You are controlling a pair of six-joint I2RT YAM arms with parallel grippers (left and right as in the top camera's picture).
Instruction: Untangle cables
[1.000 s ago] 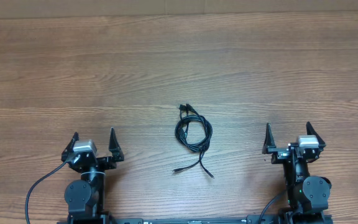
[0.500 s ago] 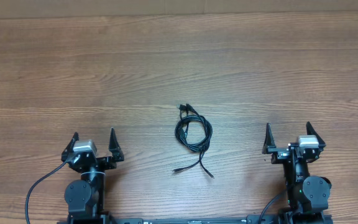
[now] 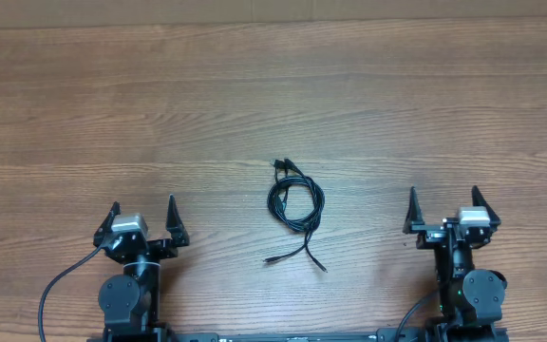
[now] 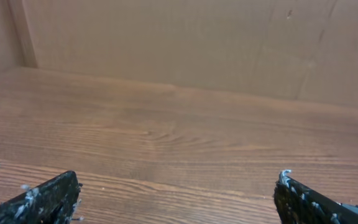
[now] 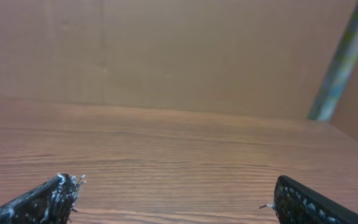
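Both grippers are released, their fingers spread wide with nothing between them. The left gripper (image 3: 143, 211) sits to the lower left of the cables (image 3: 295, 204) and the right gripper (image 3: 443, 199) to their lower right, each well apart from them. The wooden table (image 3: 254, 85) stretches away on every side of the cables, its grain running left to right. The left arm (image 3: 126, 294) and right arm (image 3: 468, 290) stand nearer the bottom edge than the cables do, and a thick black wire (image 3: 50, 294) curves out on the left arm's far side from the cables. The cables themselves lie flat on the table as one small loose coil, thin and black, roughly midway between the two grippers. The strands overlap, so I cannot tell how many cords there are. Two plugs (image 3: 283, 165) stick out close together at the coil's top, and two tails leave its bottom — one ends to the lower left (image 3: 269, 258), the other to the lower right (image 3: 323, 269). Each wrist view shows only its own parted fingertips (image 4: 55, 196) (image 5: 48, 199) over bare wood, with a cardboard wall (image 4: 166, 43) behind.
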